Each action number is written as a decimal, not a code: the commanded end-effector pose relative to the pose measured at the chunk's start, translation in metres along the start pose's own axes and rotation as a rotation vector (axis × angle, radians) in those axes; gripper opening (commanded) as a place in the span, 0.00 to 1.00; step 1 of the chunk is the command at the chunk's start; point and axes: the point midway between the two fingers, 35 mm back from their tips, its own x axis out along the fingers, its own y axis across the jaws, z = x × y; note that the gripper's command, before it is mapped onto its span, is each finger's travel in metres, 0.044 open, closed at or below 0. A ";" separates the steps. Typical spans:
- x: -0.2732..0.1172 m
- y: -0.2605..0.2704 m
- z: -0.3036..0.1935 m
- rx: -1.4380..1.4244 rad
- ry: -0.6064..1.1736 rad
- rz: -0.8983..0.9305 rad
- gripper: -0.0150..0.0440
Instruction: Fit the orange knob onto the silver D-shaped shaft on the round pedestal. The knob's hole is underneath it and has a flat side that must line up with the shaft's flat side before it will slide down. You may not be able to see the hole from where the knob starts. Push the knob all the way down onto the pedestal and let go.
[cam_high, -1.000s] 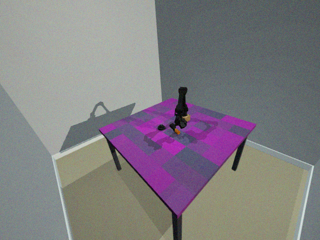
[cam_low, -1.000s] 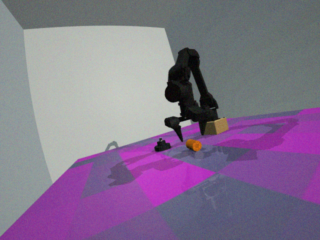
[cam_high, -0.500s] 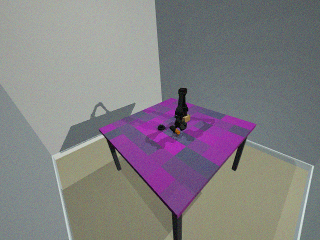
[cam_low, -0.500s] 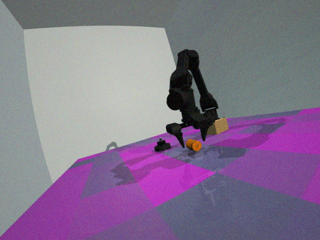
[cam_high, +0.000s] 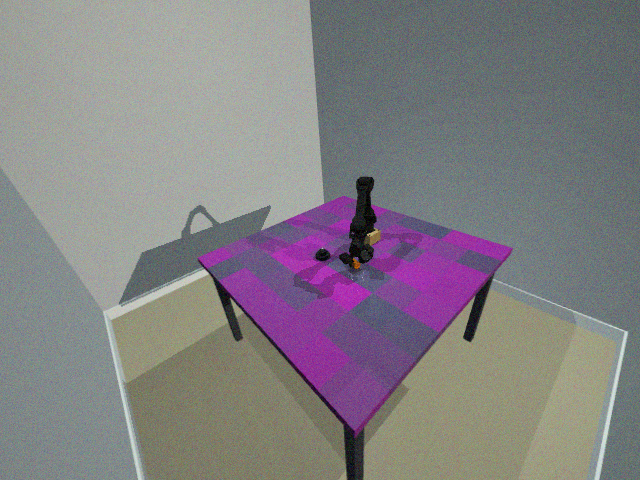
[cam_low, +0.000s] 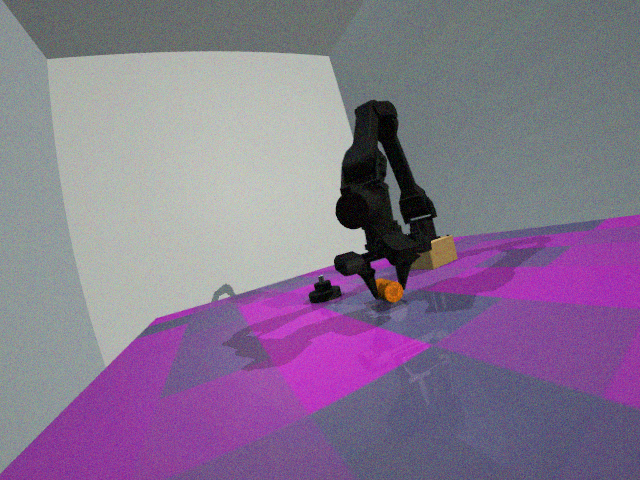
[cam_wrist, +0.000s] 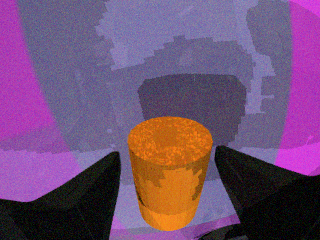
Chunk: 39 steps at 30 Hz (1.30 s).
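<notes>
I am finding the orange knob (cam_high: 356, 264) (cam_low: 391, 291) (cam_wrist: 170, 175) lying on its side, low over a blue-grey patch of the patchwork table (cam_high: 382, 335) (cam_low: 356, 382) (cam_wrist: 305, 122); one round end is facing the exterior camera, and I cannot tell from here where its flat-sided hole is pointing; around it my gripper (cam_high: 356, 264) (cam_low: 391, 292) (cam_wrist: 168, 156) is standing partly open, with one black finger on either side; the wrist view is showing me a narrow gap between each fingertip and the knob, so the gripper is straddling the knob and holding nothing; just beside them the round black pedestal (cam_high: 322, 254) (cam_low: 324, 295) is standing upright in stepped tiers, well apart from the knob; its silver shaft (cam_high: 322, 249) (cam_low: 321, 279) is sticking up bare from the top, though its flat side is too small for me to make out; above the knob the black arm (cam_high: 364, 198) (cam_low: 364, 160) is rising, bending over at its top joints and reaching down to the gripper; near the foot of the arm a tan block (cam_high: 373, 237) (cam_low: 443, 252) is sitting on the table, and I cannot tell whether it is solid or a box with something inside.
</notes>
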 end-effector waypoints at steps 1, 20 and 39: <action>0.003 0.001 -0.001 -0.005 0.009 0.002 0.66; 0.002 0.001 -0.002 -0.004 -0.004 0.002 0.56; -0.008 0.000 -0.019 -0.001 -0.307 0.005 0.56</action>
